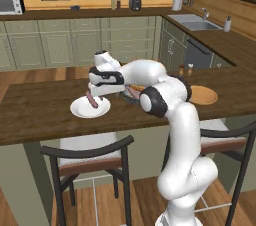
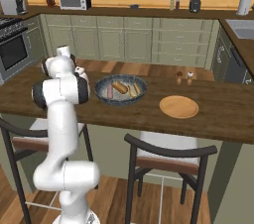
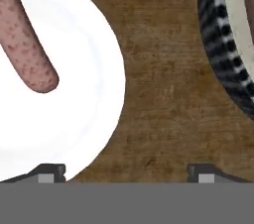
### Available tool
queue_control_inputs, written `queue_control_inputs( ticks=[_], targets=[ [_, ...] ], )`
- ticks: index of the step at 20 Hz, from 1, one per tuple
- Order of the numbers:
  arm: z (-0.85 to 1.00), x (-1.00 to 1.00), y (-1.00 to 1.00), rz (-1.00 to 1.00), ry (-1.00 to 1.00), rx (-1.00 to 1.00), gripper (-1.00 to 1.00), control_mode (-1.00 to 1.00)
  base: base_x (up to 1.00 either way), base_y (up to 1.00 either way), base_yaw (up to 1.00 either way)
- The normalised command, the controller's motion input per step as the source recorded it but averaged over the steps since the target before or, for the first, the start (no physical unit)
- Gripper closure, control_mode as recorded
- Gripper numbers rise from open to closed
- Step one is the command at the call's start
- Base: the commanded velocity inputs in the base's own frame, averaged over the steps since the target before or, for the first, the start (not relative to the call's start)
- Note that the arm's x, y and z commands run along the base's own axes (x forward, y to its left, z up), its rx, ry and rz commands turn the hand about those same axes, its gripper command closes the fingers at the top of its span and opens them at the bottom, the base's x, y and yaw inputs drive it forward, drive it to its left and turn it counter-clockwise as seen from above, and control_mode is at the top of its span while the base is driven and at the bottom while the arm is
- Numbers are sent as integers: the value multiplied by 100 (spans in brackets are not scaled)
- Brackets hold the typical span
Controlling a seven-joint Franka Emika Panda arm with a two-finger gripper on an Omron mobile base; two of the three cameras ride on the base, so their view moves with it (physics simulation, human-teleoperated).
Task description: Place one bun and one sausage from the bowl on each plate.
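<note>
A pinkish speckled sausage [image 3: 26, 44] lies on the white plate [image 3: 84, 79], also seen as the sausage [image 1: 91, 101] on the plate [image 1: 80, 111] on the wooden counter. My gripper [image 3: 126, 173] hangs open just above the plate's edge and the bare counter, between plate and bowl, holding nothing; it is the gripper [image 1: 97, 95] in the left base view. The dark striped bowl [image 2: 120, 102] holds two golden buns [image 2: 119, 87] and another sausage [image 2: 109, 92]. The orange-tan plate [image 2: 178, 107] lies bare to the right. My arm hides most of the bowl [image 1: 129, 98].
Two small shakers [image 2: 184, 77] stand behind the orange plate. Two dark bar chairs [image 1: 90, 156] stand against the counter's near side. A strip of bare wood [image 3: 158, 79] separates the white plate from the bowl's wall [image 3: 218, 44].
</note>
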Motion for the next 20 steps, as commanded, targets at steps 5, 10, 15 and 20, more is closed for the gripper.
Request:
queue_control_inputs(
  ticks=[5,10,15,20],
  targets=[
    [99,-36,-100,-25,-18,12,-100,-100,0,0,0],
    [34,-9,-100,-14,-20,3,-100,-100,0,0,0],
    [-18,76,-99,-5,4,0,-100,-100,0,0,0],
    [-20,81,-17,21,7,1,-100,-100,0,0,0]
  ],
)
